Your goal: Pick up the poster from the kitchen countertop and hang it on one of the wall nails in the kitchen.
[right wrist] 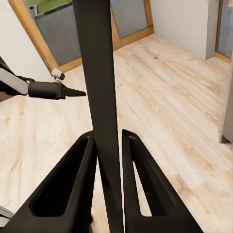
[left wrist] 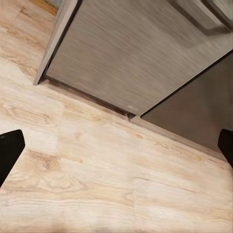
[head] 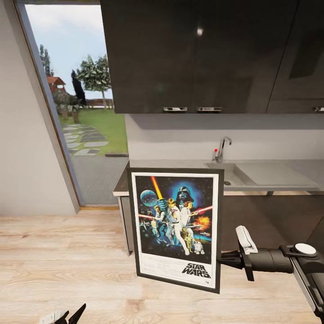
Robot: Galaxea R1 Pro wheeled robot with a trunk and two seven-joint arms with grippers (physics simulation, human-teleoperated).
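The poster (head: 175, 227), a black-framed Star Wars print with a white border, hangs upright in the air in front of the counter's left end. My right gripper (head: 222, 259) is shut on the lower part of its right edge. In the right wrist view the frame's thin black edge (right wrist: 99, 73) runs between the two fingers of the right gripper (right wrist: 109, 136). My left gripper (head: 67, 316) is low at the left, open and holding nothing; its fingers (left wrist: 9, 150) stand wide apart over the wooden floor. The grey kitchen countertop (head: 279, 173) lies behind the poster.
Dark wall cabinets (head: 198, 54) hang over the counter, with a sink (head: 225, 173) and chrome tap (head: 222, 149) below them. A tall glass door (head: 85, 112) to the garden is at the left beside a plain wall (head: 27, 157). Dark cabinet fronts (left wrist: 136, 53) meet the light wood floor (head: 67, 261).
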